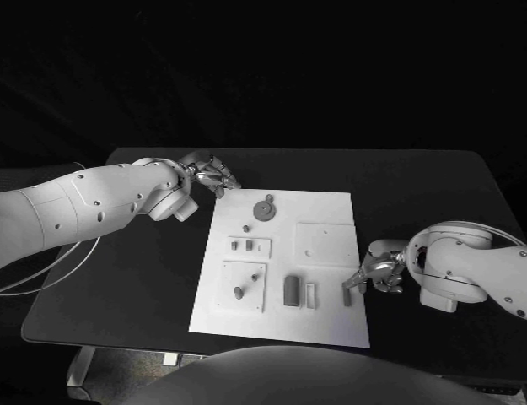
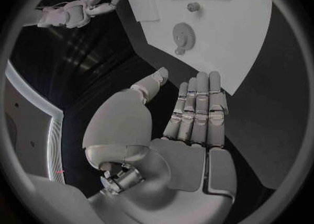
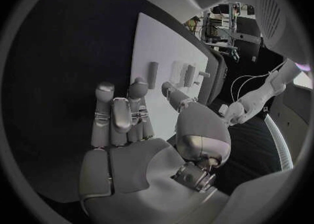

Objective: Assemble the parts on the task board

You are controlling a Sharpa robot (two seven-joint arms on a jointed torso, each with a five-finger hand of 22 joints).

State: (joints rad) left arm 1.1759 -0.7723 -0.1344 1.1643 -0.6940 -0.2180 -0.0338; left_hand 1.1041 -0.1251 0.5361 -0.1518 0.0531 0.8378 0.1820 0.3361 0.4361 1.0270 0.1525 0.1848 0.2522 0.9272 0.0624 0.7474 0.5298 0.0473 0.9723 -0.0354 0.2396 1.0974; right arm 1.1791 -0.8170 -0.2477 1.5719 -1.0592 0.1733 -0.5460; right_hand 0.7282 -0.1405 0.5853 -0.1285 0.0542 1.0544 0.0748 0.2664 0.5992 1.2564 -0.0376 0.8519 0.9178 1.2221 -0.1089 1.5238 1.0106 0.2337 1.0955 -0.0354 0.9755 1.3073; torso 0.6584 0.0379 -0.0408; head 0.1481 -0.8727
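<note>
The task board (image 1: 324, 325) lies mid-surface, its near edge close to the near rim of the black surface (image 1: 130, 287). Beside the board's near right edge the right hand (image 1: 379, 276) holds nothing, fingers loosely apart, fingertips at the rim. Small grey parts (image 1: 293, 289) stand toward the board's near end. At the far left corner the left hand (image 1: 211, 175) hovers, fingers straight, empty. Bare surface flanks both long sides.

Hovering with the left hand (image 1: 211, 175) just off the far left corner of the task board (image 1: 324, 325), fingers straight, together and holding nothing, while poising the right hand (image 1: 376, 276), fingers loosely curled, at its near right edge.
</note>
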